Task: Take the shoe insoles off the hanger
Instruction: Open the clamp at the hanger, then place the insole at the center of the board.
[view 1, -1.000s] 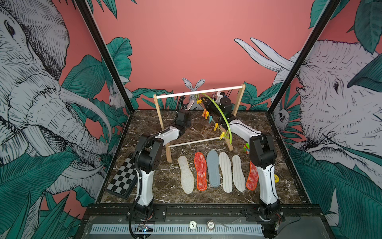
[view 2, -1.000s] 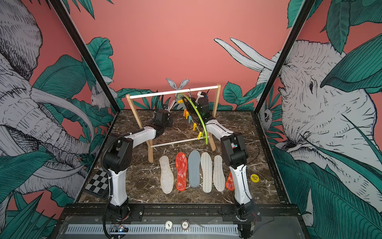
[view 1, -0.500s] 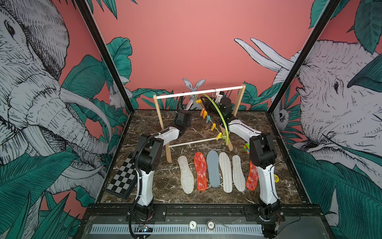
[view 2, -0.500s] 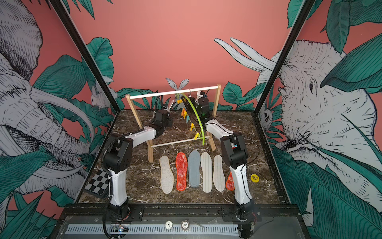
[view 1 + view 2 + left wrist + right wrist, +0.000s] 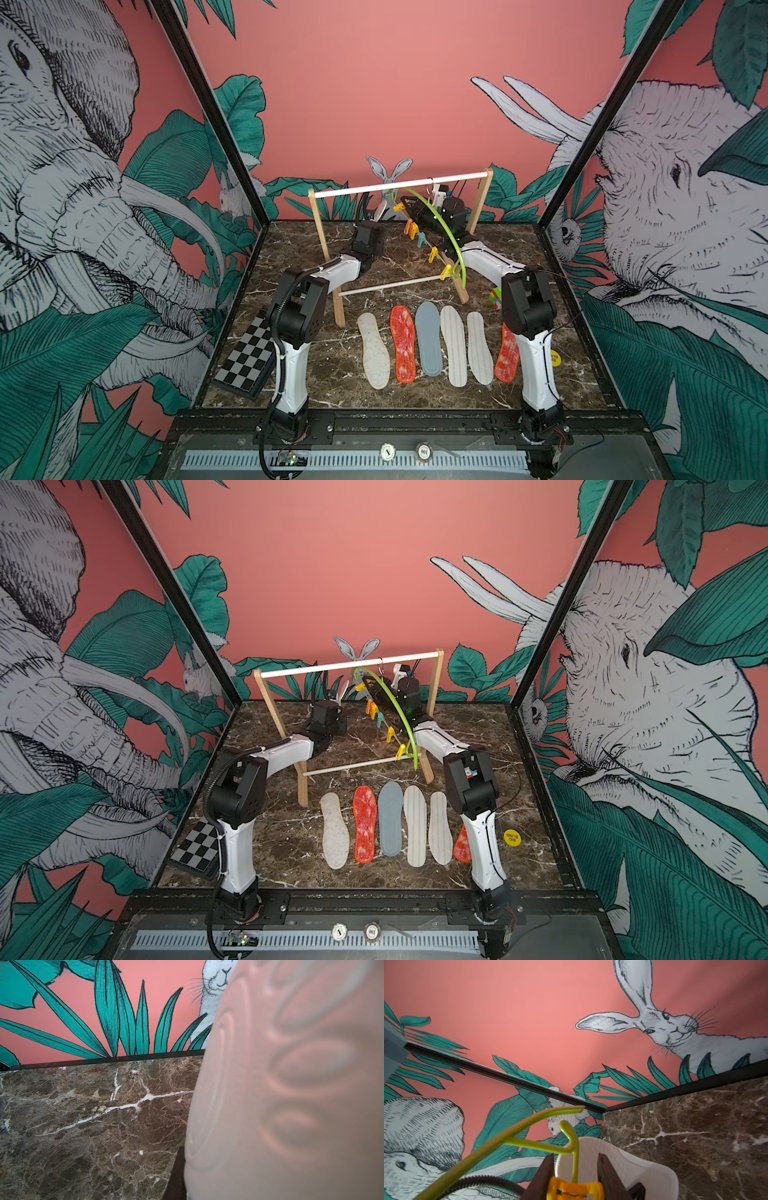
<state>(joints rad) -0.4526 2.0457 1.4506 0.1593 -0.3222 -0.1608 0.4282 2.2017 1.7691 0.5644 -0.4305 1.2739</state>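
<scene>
1. Six flat foot-shaped insoles (image 5: 428,336) lay in a row on the brown marble counter (image 5: 324,374). They were well apart from the thin lime-green plastic hanger (image 5: 483,1148), which hung from the white bar of the wooden rack (image 5: 399,187).
2. The seventh, a white dimpled foam insole (image 5: 291,1084), was up at the hanger, just behind a yellow clothes peg (image 5: 575,1190).
3. The right pincer (image 5: 575,1159) stood with one finger on either side of that peg; we could not tell whether it pressed it.
4. The left pincer (image 5: 371,227) was together. The insole covered the right half of its wrist view, but its fingers were hidden, so we could not confirm a hold.
5. We judged the insole light, thin and bendy, with dimples that offered friction. It should be pinched at the edge, close under the peg.
6. Tugging against a shut peg could swing the hanger or crease the foam.
</scene>
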